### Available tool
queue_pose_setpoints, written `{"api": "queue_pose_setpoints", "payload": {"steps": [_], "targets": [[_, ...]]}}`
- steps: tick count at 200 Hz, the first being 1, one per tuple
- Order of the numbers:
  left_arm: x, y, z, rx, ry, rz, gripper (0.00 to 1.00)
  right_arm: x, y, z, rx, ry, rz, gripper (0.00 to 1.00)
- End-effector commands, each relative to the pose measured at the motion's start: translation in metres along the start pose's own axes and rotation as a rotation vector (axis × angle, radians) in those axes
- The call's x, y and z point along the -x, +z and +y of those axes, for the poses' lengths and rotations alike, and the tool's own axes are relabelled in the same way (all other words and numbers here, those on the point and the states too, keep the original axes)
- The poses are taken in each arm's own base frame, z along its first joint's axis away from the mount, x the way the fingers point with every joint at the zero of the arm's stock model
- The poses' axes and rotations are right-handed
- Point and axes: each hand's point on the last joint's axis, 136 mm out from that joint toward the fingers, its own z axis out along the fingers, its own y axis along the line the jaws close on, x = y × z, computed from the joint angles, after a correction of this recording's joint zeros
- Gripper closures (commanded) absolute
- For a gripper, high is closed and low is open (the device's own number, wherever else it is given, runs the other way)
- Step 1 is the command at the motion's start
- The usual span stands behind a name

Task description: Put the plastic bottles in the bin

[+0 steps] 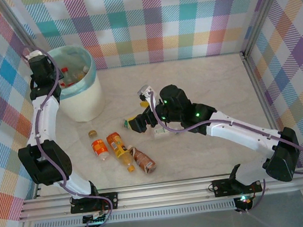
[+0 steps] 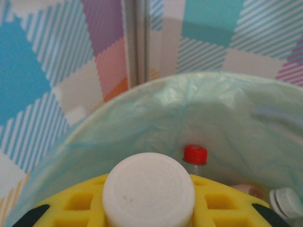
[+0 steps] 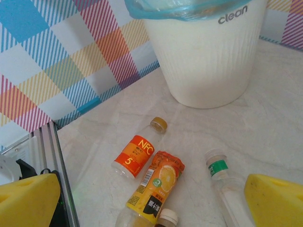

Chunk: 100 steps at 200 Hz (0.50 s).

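Note:
My left gripper [image 1: 38,58] hangs at the left rim of the bin [image 1: 85,101], shut on a white-capped bottle [image 2: 148,189] held between its yellow fingers [image 2: 222,205]. Inside the blue-green liner [image 2: 213,109] lie a red-capped bottle [image 2: 195,155] and a white-capped one [image 2: 286,201]. My right gripper [image 3: 151,201] stands open low over the table, its yellow pads [image 3: 277,201] far apart. Below it lie an orange NFC bottle [image 3: 137,153], an orange-juice bottle [image 3: 154,187], a brown bottle with a white cap [image 3: 166,217] and a clear bottle with a green band [image 3: 220,172].
The same loose bottles lie in a cluster [image 1: 120,149] at the front left of the marble table, right of the left arm's base. The white bin's wall [image 3: 208,56] rises just behind them. Metal rails [image 1: 165,190] edge the table's front and checked walls close it in.

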Motion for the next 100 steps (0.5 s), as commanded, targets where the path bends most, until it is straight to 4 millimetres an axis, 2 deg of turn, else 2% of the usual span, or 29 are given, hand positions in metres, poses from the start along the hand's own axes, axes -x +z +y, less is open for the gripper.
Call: {"api": "queue_pose_setpoints", "payload": {"steps": [1,21,30,44,55,60,71,96,100], "targets": [[-0.003,0.009,-0.016,-0.094,0.031,0.002,0.92,-0.012,0.007,0.001,0.016,0.022,0.031,0.01],[-0.013,0.013,-0.018,-0.101,0.037,0.037,0.88,-0.015,0.009,0.001,0.018,0.024,0.041,0.0],[-0.013,0.013,-0.019,-0.104,0.038,0.04,0.83,-0.015,0.009,0.001,0.02,0.022,0.043,0.0],[-0.007,0.011,-0.021,-0.114,0.036,0.036,0.62,-0.016,0.009,0.0,0.018,0.021,0.044,0.0],[0.001,0.007,-0.022,-0.122,0.031,0.032,0.38,-0.015,0.009,0.0,0.018,0.02,0.042,0.0],[0.006,0.004,-0.023,-0.126,0.027,0.027,0.32,-0.016,0.01,0.0,0.018,0.02,0.043,0.0],[0.019,-0.002,-0.023,-0.131,0.016,0.01,0.29,-0.015,0.01,0.0,0.018,0.018,0.043,0.0],[0.05,-0.019,-0.023,-0.143,-0.017,-0.053,0.3,-0.014,0.012,0.001,0.023,0.019,0.042,0.0],[0.048,-0.02,-0.022,-0.141,-0.017,-0.038,0.31,-0.014,0.012,0.001,0.026,0.019,0.042,0.0]]}}
